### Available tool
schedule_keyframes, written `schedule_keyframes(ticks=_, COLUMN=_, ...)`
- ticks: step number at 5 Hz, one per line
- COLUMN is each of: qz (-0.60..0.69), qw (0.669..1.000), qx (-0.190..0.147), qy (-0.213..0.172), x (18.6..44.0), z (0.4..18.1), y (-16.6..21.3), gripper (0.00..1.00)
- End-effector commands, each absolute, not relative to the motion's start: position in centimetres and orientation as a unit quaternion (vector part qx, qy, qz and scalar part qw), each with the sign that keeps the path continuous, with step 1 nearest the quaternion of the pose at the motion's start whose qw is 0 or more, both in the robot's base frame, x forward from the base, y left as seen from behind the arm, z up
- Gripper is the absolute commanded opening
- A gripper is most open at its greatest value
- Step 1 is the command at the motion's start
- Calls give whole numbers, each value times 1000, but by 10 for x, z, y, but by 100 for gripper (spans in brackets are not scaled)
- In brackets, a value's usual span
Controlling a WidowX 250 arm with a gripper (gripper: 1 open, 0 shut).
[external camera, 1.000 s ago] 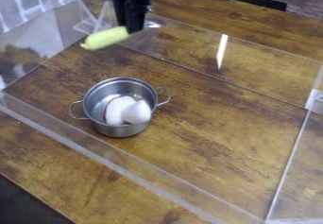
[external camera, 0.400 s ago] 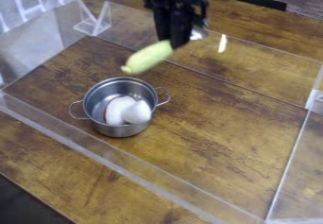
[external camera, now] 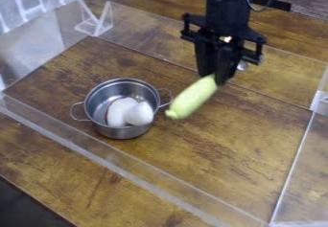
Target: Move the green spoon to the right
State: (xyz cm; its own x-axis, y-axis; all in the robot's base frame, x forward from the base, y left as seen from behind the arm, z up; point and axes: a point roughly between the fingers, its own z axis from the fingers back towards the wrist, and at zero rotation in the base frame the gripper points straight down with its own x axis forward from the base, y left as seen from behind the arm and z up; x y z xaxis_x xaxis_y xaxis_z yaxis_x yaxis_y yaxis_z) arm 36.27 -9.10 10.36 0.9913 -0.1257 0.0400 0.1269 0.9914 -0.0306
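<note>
Spreading across nearly the whole view is a dark brown wooden surface (external camera: 244, 145) with a strong plank grain. A low clear acrylic wall (external camera: 153, 188) fences the working area, its front edge running diagonally from the left side down toward the lower right, with another pane standing along the right edge. At the far left, beyond the wall, pale white bars of some railing show, too blurred to say more, and a small clear plastic stand (external camera: 92, 20) sits near the far left corner of the surface.

The black robot arm (external camera: 228, 6) comes down from the top edge, its wrist held vertical so the black gripper (external camera: 218, 73) points straight down above the middle of the surface. The fingers are clamped on the upper end of the yellow-green plastic-handled spoon (external camera: 190, 99), which hangs tilted, its thick handle slanting down and to the left, clear of the wood. The spoon's lower end lies just beside the pot's right handle in the picture; its metal bowl is hidden in the fingers.

The small round steel pot (external camera: 98, 104) with two side handles stands left of centre, holding a white rounded object (external camera: 126, 113).
</note>
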Motion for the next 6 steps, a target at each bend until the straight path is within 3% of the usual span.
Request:
schedule_keyframes(ticks=1, qz=-26, qw=997, qx=-23, qy=-63, x=359, z=113, y=-105, gripper=0)
schedule_keyframes(ticks=3, qz=-77, qw=994, qx=-34, qy=-65, x=341, z=62, y=-132, gripper=0)
schedule_keyframes(ticks=4, qz=-64, qw=995, qx=-33, qy=-67, x=352, z=55, y=-123, gripper=0)
schedule_keyframes(ticks=6, qz=-29, qw=997, qx=-30, qy=-67, x=378, z=58, y=-100, gripper=0)
